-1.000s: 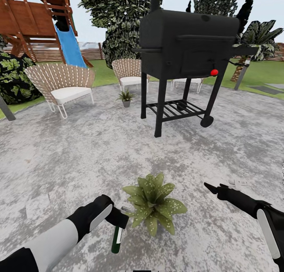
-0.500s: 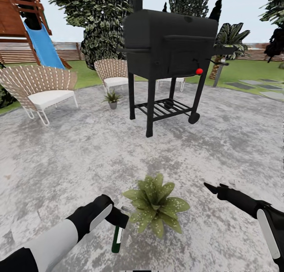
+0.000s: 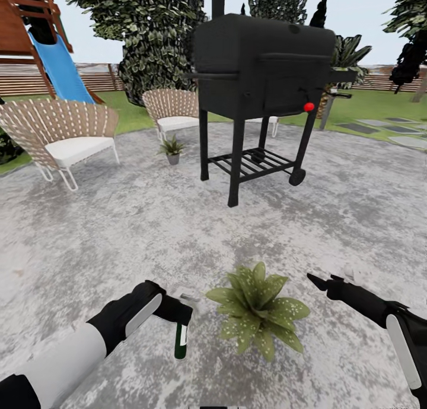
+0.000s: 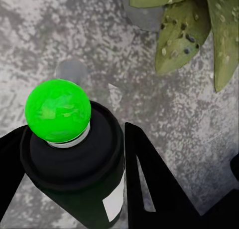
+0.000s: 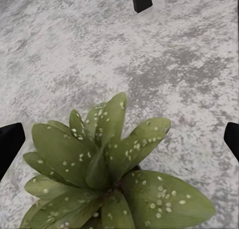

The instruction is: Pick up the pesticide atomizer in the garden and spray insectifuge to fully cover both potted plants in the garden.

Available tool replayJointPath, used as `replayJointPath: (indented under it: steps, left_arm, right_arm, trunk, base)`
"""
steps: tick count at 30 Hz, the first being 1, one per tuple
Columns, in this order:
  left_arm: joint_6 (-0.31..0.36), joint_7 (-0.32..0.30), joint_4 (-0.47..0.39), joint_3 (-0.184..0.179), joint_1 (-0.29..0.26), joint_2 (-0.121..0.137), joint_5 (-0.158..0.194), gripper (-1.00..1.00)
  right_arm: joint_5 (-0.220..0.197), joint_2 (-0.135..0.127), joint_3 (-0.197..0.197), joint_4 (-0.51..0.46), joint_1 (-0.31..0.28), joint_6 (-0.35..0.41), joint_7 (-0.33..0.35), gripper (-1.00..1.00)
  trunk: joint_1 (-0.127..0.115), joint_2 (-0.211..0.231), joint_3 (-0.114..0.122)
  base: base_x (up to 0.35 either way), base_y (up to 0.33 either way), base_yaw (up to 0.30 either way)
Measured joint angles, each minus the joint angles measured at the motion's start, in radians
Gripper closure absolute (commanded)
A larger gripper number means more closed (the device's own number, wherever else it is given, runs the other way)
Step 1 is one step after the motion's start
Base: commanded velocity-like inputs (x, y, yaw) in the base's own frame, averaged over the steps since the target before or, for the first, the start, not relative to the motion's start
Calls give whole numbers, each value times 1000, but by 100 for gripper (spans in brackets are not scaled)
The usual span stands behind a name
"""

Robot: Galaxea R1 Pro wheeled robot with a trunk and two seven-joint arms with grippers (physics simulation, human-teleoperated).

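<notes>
Two plants matter and from the head view I'm watching the near one: the near potted plant [image 3: 259,313] is sitting on the grey paving [image 3: 118,231] right between my arms, just beside the left gripper [image 3: 178,313] toward my right. That gripper is clamping the pesticide atomizer [image 3: 181,341], whose long axis is hanging close to vertical, base down, with something pale poking out toward the leaves that I'm taking for the spray head. The right gripper [image 3: 323,282] is hovering on the plant's other side, a little further off, so I'm judging the left arm to be the one to work with. The far potted plant [image 3: 172,148] is standing well apart, between the wicker chair [image 3: 59,136] and the black grill [image 3: 264,82].

Looking along the left wrist now, I'm seeing the bottle [image 4: 79,164] pinched between the dark fingers [image 4: 149,184], a bright green ball on it, and speckled leaves [image 4: 184,34] close ahead.

Switching to the right wrist, the rosette [image 5: 104,174] is lying dead ahead between the two fingertips [image 5: 10,141], which are spread wide with nothing in them.
</notes>
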Motion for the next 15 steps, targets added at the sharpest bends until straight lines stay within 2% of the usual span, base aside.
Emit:
replayJointPath:
  steps: [3, 8, 10, 11, 14, 15]
  left_arm:
    - [-1, 0, 4, -3, 0, 0, -1, 100]
    - [-3, -3, 5, -8, 0, 1, 0, 100]
    - [-3, -39, 6, -9, 0, 5, 1, 100]
    - [-4, -67, 13, -10, 0, 5, -6, 100]
    - [-4, -83, 62, -9, 0, -2, -81, 100]
    - [-4, -87, 78, -9, 0, -4, -88, 100]
  right_arm:
    - [0, 0, 0, -1, 0, 0, 0, -100]
    - [0, 0, 0, -2, 0, 0, 0, -100]
    - [0, 0, 0, -2, 0, 0, 0, -100]
    - [0, 0, -1, -2, 0, 0, 0, -100]
    - [0, 0, -1, -2, 0, 0, 0, -100]
    - [0, 0, -1, -2, 0, 0, 0, -100]
  trunk:
    - [0, 0, 0]
    - [0, 0, 0]
    - [0, 0, 0]
    - [0, 0, 0]
    - [0, 0, 0]
    - [0, 0, 0]
  base:
    - [263, 173, -281]
    - [315, 14, -285]
    - [243, 0, -285]
    - [85, 0, -285]
    - [27, 0, -286]
    - [6, 0, -287]
